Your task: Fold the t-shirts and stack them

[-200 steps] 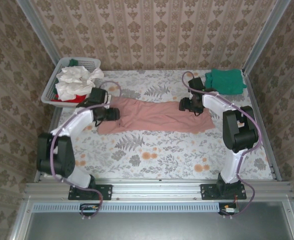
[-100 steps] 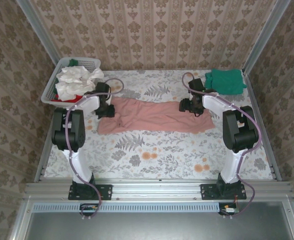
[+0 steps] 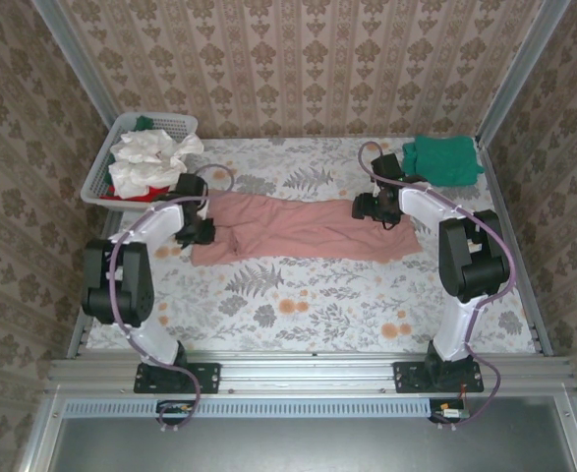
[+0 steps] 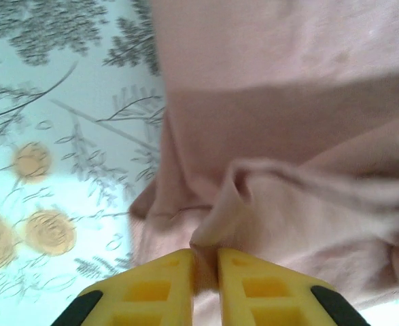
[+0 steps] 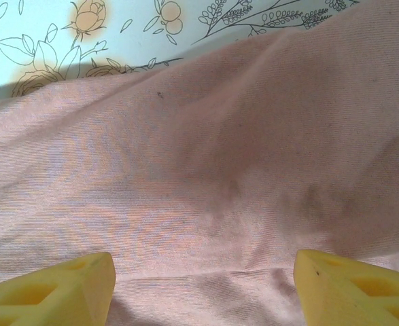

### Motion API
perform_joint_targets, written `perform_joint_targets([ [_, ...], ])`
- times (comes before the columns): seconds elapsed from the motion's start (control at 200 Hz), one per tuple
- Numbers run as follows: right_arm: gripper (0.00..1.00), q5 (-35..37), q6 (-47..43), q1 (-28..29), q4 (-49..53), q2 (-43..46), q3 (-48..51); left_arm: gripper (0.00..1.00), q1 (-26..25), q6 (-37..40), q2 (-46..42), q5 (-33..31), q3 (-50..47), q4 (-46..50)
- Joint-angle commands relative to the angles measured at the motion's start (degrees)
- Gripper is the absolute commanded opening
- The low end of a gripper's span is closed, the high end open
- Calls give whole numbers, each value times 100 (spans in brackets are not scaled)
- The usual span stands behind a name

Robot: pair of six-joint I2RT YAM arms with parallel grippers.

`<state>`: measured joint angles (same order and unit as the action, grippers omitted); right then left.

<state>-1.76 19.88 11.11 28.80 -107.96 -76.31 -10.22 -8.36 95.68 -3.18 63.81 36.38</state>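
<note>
Off the far left corner of the pink t-shirt stands the white basket, heaped with crumpled white cloth and a strip of red cloth at its near side. The left gripper sits at the shirt's left end. Its wrist view shows the yellow fingers drawn almost together, with a raised fold of pink cloth pinched between them, so it is grasping the shirt there.

The shirt lies on the flowered table cover as a long band, its long axis running left to right from one arm to the other. At the shirt's right end, by the far edge, the right gripper hangs with its jaws spread wide. Pink cloth lies beneath them and nothing is between them, so it is released. Past the shirt's far right corner lies the teal t-shirt, folded and well apart.

Each arm is nearest its own end of the shirt. I judge that the coming move turns on the left gripper at the shirt's left end, while the right one stays where it is.

I can read no brand, label or writing anywhere.
</note>
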Motion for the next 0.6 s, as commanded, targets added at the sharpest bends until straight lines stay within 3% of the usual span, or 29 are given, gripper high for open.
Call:
perform_joint_targets([
  [0.0,72,-13,-61,-32,28,138,26,17,117,-196,-260,-249,-245,26],
  [0.24,73,13,-94,-32,65,217,-18,15,206,-588,-1408,-572,-835,-182],
  [0.345,73,-42,-79,-36,77,193,-106,31,162,-749,-1872,-225,-978,-1049],
  [0.595,73,-99,24,-37,-23,57,-102,32,-879,-1065,390,879,967,-1268],
])
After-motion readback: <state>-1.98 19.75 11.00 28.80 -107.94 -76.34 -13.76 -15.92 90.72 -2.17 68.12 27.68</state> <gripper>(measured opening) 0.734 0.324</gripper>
